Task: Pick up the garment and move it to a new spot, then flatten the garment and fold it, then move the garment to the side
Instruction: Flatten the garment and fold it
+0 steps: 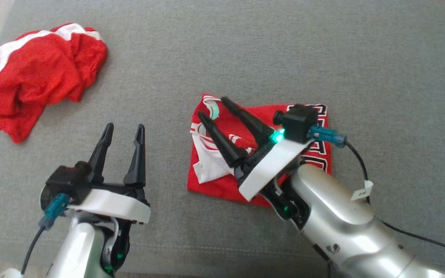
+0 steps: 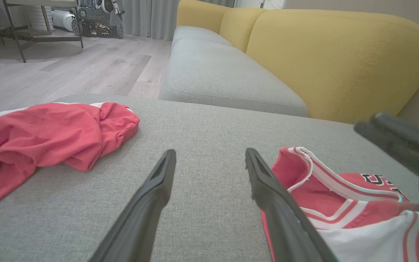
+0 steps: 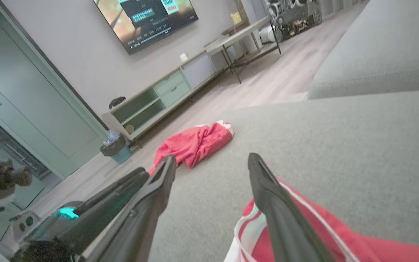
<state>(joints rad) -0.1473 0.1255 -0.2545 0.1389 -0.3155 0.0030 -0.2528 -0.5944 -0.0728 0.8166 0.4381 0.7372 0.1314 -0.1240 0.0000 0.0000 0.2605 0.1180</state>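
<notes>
My right fingers point(image 1: 218, 136) stand spread above the jersey point(image 1: 207, 186) and pinch nothing. Whether the tips touch it I cannot tell. My left fingers point(image 1: 102, 148) are also spread and empty, over bare cushion point(image 1: 245, 46) just left of the jersey's left edge.

The jersey lies folded into a rough square, with a white-trimmed fold slightly raised along its left side. Bare cushion surrounds it on every side, widest ahead and to the right.

A crumpled red cloth point(image 1: 33, 81) lies well apart at the far left, at the cushion's left edge, with floor point(image 3: 267, 83) beyond. The cushion's near edge lies close on my side.
</notes>
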